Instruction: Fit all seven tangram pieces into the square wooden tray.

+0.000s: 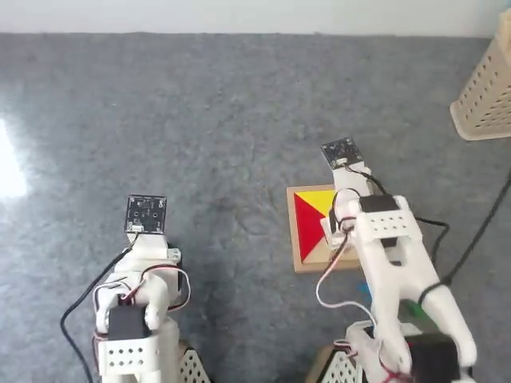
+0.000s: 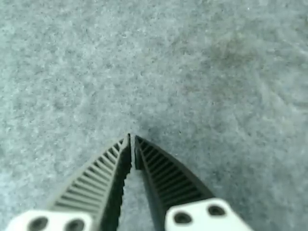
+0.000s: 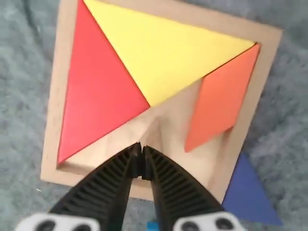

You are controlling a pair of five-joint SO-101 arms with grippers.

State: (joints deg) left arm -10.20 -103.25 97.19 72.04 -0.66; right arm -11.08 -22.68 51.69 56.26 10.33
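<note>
The right claw (image 3: 141, 155) is pressed together, its two ribbed black fingers (image 3: 113, 180) meeting at the tips, and it holds nothing. It hangs over the wooden tray (image 3: 50, 144), above the bare wood of the tray floor near one rim. I cannot tell whether the tips touch the wood.

Inside the tray a big red triangle (image 3: 98, 94) and a big yellow triangle (image 3: 163, 50) lie flat, side against side, and they fill about half of the square. Their common corner points toward the claw tips. An orange piece (image 3: 219, 103) with four sides lies along another rim and touches the yellow triangle. A dark blue triangle (image 3: 248, 192) lies outside, on the cloth just beside the tray's rim, on the same side as the orange piece.

The left claw (image 2: 131, 140) is also closed, tip against tip, holding nothing. It is over bare cloth, well apart from the tray.

The table is covered with a grey, felt-like cloth (image 1: 239, 120). A pale basket with holes (image 1: 485, 88) stands at the far right corner, and a white wall (image 1: 239, 14) runs behind the table.
</note>
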